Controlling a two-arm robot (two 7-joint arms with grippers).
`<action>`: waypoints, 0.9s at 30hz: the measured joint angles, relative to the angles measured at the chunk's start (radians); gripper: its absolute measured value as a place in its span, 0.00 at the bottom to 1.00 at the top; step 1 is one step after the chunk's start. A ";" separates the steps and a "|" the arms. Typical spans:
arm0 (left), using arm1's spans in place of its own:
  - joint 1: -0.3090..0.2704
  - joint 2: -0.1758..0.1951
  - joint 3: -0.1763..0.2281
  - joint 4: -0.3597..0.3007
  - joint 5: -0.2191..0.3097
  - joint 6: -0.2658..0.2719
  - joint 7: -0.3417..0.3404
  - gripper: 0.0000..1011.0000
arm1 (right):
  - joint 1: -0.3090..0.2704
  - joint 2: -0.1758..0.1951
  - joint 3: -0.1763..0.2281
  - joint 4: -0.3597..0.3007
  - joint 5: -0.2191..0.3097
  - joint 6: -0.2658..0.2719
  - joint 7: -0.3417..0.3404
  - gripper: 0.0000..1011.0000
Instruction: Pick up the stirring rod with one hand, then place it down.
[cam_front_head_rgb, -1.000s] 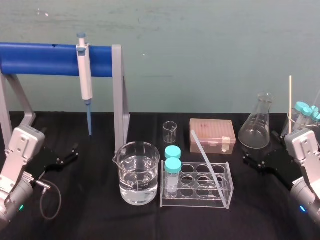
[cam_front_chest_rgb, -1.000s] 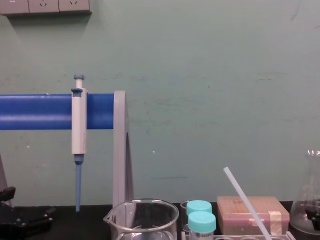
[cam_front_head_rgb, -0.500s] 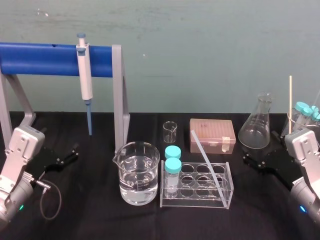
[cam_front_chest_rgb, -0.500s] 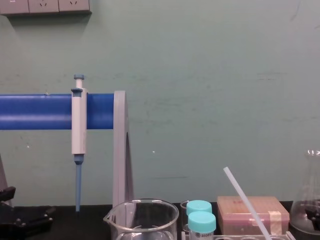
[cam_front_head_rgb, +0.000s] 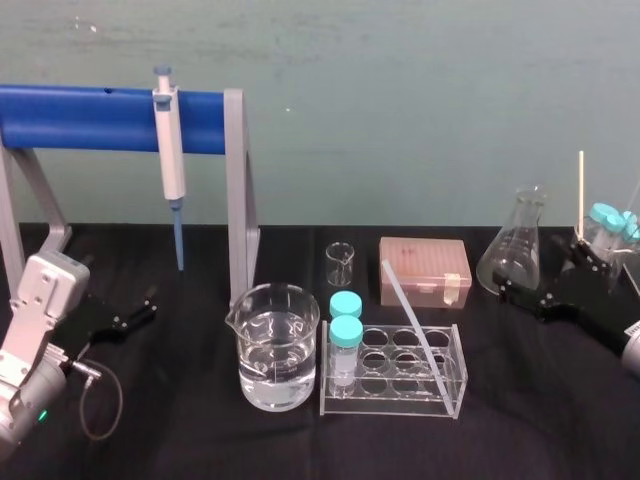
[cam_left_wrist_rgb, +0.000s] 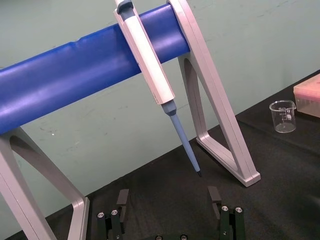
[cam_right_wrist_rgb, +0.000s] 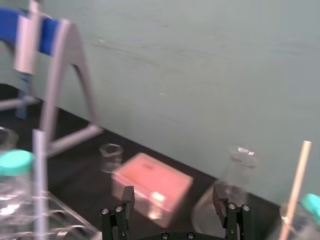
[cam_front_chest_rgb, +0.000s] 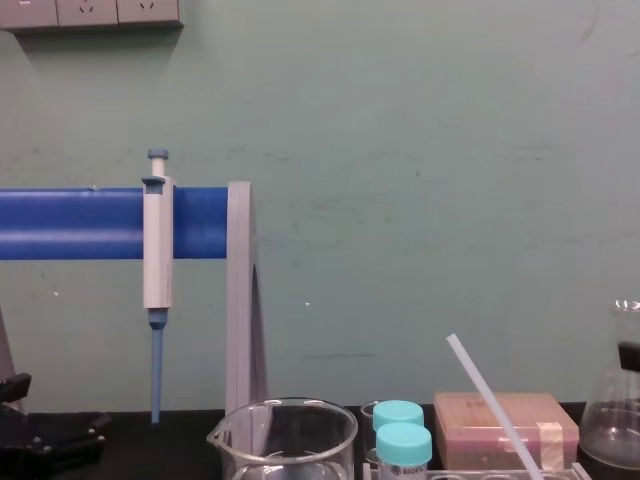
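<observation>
The stirring rod is a translucent white rod leaning in the clear tube rack, its top end pointing back and left; it rises beside the rack's capped tubes in the chest view. My right gripper hovers open by the flask, well to the right of the rod, with nothing between its fingers. Parked open at the table's left is my left gripper, below the pipette.
A water-filled beaker stands left of the rack, which holds two teal-capped tubes. Behind are a small beaker, a pink tip box and a flask. A blue-bar stand holds the pipette. A thin stick rises at far right.
My right arm has swung up and back toward the flask, its grey wrist housing leaving the head view. The rod and the left arm have not moved.
</observation>
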 joint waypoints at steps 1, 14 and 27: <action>0.000 0.000 0.000 0.000 0.000 0.000 0.000 0.99 | -0.002 0.007 0.006 -0.012 0.020 0.017 0.022 0.99; 0.000 0.000 0.000 0.000 0.000 0.000 0.000 0.99 | 0.061 0.037 -0.033 -0.078 0.109 0.192 0.254 0.99; 0.000 0.000 0.000 0.000 0.000 0.000 0.000 0.99 | 0.154 -0.014 -0.141 -0.028 0.027 0.222 0.325 0.99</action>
